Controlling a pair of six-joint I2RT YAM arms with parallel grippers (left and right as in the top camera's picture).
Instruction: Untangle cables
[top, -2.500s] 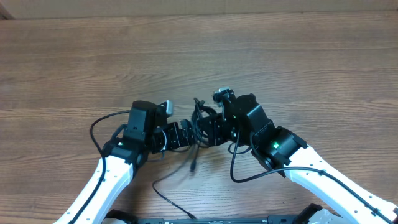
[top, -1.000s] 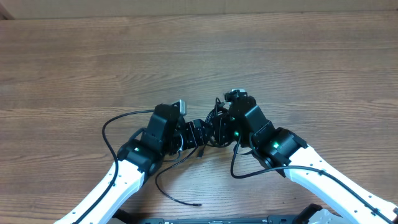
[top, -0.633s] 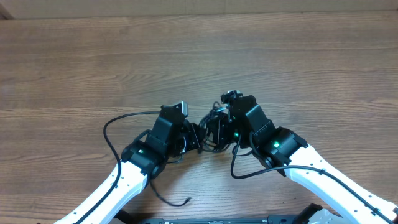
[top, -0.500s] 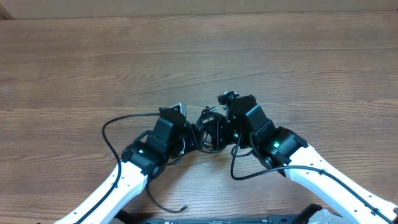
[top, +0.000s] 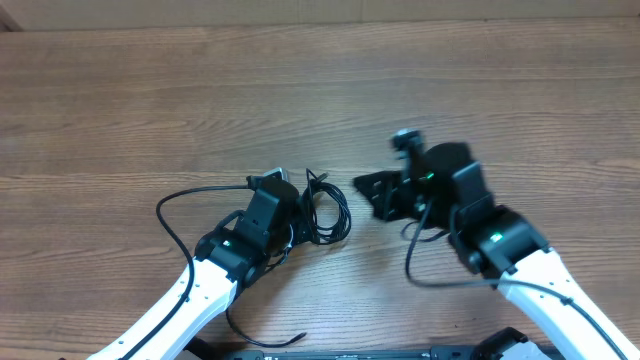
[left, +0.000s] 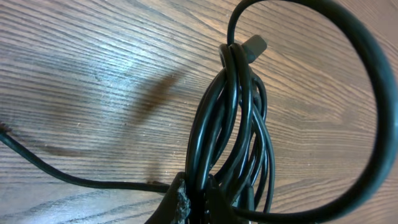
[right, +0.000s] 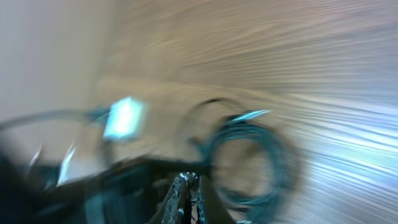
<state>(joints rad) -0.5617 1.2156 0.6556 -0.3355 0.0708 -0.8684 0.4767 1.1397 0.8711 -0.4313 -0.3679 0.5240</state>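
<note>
The cables (left: 233, 124) form a loose bundle of thin, glossy black cords. Several strands run side by side and then cross, and one dark plug end (left: 254, 44) protrudes at the top of the bundle. The bundle is held above the wooden desk (top: 320, 80), toward its near middle, just ahead of the left arm. The left tool (left: 198, 202) is clenched on the lower part of the bundle, with several strands pinched together between its fingers. The right tool (top: 372, 192) is also clenched and stands apart from the bundle. Its wrist view is blurred, and no cord shows between its fingers. Expect the cords to be light, limp and smooth — they will slide through a loose pinch and snag where loops cross. Take hold of a single strand near a plug end, not the whole bundle, so that one cord can be drawn free.
</note>
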